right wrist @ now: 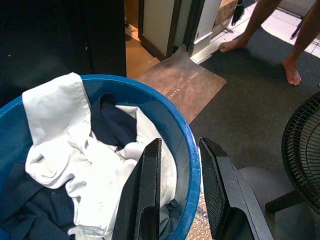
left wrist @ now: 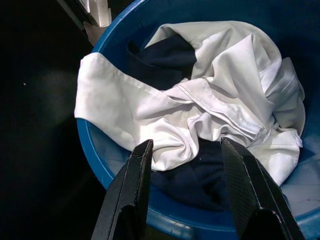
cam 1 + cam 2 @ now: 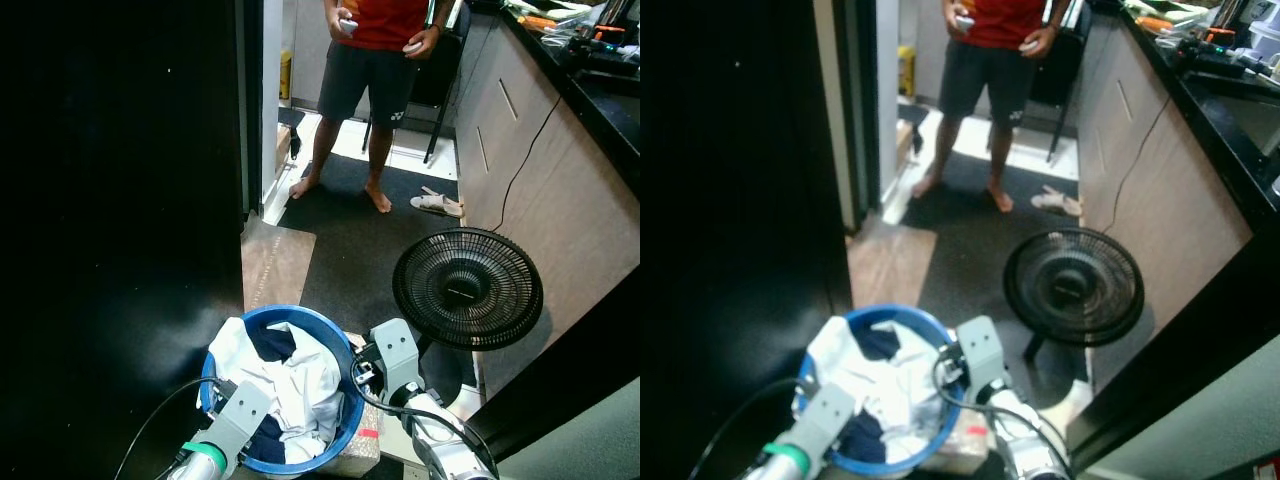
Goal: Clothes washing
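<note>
Fingers (image 2: 132, 185) of the left gripper (image 2: 187, 165) are held apart above the near side of the blue basket (image 3: 352, 405), with crumpled white cloth (image 2: 200, 105) and dark cloth (image 2: 167, 57) seen between and beyond them; nothing is gripped. Fingers (image 1: 145, 195) of the right gripper (image 1: 177, 192) are set astride the basket's rim on its right side, one inside and one outside, spaced a little apart; whether the rim is pinched cannot be told. The basket is seen low in the head views, between the two arms, piled with the white and dark laundry, one white fold draped over its left rim. A black fan (image 3: 467, 288) stands just to its right on dark floor. Farther off, a barefoot person (image 3: 372, 60) in a red top and dark shorts is seen, with sandals (image 3: 437, 203) lying nearby.
</note>
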Controlling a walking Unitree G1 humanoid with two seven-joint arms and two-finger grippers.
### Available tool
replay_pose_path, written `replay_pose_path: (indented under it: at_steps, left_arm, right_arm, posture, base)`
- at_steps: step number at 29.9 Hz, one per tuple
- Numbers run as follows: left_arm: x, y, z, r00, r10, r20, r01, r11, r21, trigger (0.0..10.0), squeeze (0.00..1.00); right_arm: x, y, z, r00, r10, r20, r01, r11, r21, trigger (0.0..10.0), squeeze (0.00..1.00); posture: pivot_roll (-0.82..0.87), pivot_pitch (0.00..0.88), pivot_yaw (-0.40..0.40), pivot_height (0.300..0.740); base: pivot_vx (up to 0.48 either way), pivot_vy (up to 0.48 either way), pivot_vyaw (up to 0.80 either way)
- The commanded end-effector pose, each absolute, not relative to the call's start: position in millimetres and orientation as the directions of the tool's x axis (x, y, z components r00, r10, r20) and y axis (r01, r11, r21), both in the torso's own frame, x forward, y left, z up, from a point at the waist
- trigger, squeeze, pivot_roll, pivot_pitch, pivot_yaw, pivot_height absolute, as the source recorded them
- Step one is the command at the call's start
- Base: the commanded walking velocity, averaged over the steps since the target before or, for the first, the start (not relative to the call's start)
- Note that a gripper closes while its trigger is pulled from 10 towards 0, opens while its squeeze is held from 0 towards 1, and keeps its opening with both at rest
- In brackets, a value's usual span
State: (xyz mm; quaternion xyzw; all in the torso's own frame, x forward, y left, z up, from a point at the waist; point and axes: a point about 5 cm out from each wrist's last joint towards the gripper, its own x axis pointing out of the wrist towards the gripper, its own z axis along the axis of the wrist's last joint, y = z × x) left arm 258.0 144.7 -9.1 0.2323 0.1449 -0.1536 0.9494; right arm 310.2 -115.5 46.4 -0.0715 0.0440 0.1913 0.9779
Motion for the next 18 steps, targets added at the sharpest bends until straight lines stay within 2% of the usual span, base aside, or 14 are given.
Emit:
replay_pose_path:
  at_steps: [1,5,7,12,15,16,18]
  left_arm:
    - [253.0,144.3,-14.4,0.902,-0.223,-0.37,0.368,0.845,0.388,10.0,0.0]
    - [253.3,144.4,-14.2,0.903,-0.219,-0.369,0.36,0.853,0.378,10.0,0.0]
    - [257.9,145.9,-9.5,0.917,-0.191,-0.351,0.304,0.903,0.304,10.0,0.0]
    - [260.8,146.1,-5.1,0.925,-0.185,-0.332,0.281,0.921,0.27,10.0,0.0]
    - [270.8,135.9,23.0,0.947,-0.247,-0.204,0.294,0.923,0.249,10.0,0.0]
    - [270.8,135.9,23.0,0.947,-0.247,-0.204,0.294,0.923,0.249,10.0,0.0]
    - [287.5,112.7,65.5,0.941,-0.335,-0.041,0.328,0.88,0.343,10.0,0.0]
  right_arm:
    - [306.9,-118.0,41.8,0.923,0.361,-0.131,-0.376,0.919,-0.117,10.0,0.0]
    - [306.7,-117.8,41.8,0.924,0.359,-0.129,-0.373,0.921,-0.114,10.0,0.0]
    - [307.9,-116.4,44.1,0.932,0.344,-0.116,-0.356,0.929,-0.103,10.0,0.0]
    - [309.4,-114.2,48.4,0.935,0.343,-0.093,-0.352,0.931,-0.101,10.0,0.0]
    - [320.8,-104.8,80.8,0.94,0.336,0.051,-0.333,0.94,-0.073,10.0,0.0]
    - [320.8,-104.8,80.8,0.94,0.336,0.051,-0.333,0.94,-0.073,10.0,0.0]
    - [335.1,-95.4,121.3,0.922,0.331,0.202,-0.316,0.943,-0.1,10.0,0.0]
  posture:
    - [0.05,0.08,-0.044,0.74]
    - [0.05,0.08,-0.044,0.74]
    - [0.05,0.083,-0.042,0.74]
    - [0.05,0.088,-0.04,0.74]
    - [0.05,0.094,-0.038,0.74]
    - [0.05,0.094,-0.038,0.74]
    - [0.06,0.122,-0.038,0.74]
  base:
    - [0.0,0.0,0.0]
    - [0.0,0.0,0.0]
    - [0.0,0.0,0.0]
    - [0.0,0.0,0.0]
    - [0.0,0.0,0.0]
    - [0.0,0.0,0.0]
    - [0.0,0.0,0.0]
